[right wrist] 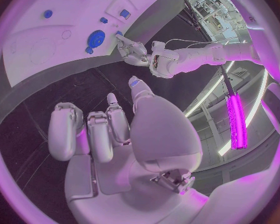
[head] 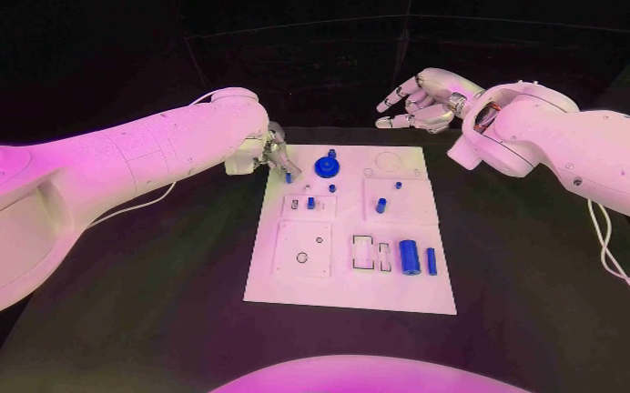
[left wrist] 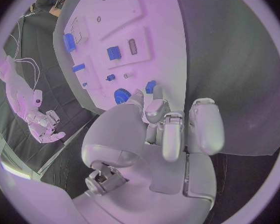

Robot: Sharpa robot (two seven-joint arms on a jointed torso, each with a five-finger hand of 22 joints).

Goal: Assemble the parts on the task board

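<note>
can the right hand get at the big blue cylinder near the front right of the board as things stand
Probably yes. The right hand hangs above the table beyond the task board's far edge, holding nothing, fingers apart. The big blue cylinder lies in the open on the board's right side, with nothing over it; the left hand is at the far-left corner.

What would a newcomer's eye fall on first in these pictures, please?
The white rectangular task board in the middle of the black table, dotted with small blue parts such as the round blue gear. The silver left hand reaches its far left corner; the silver right hand hovers open beyond it.
</note>
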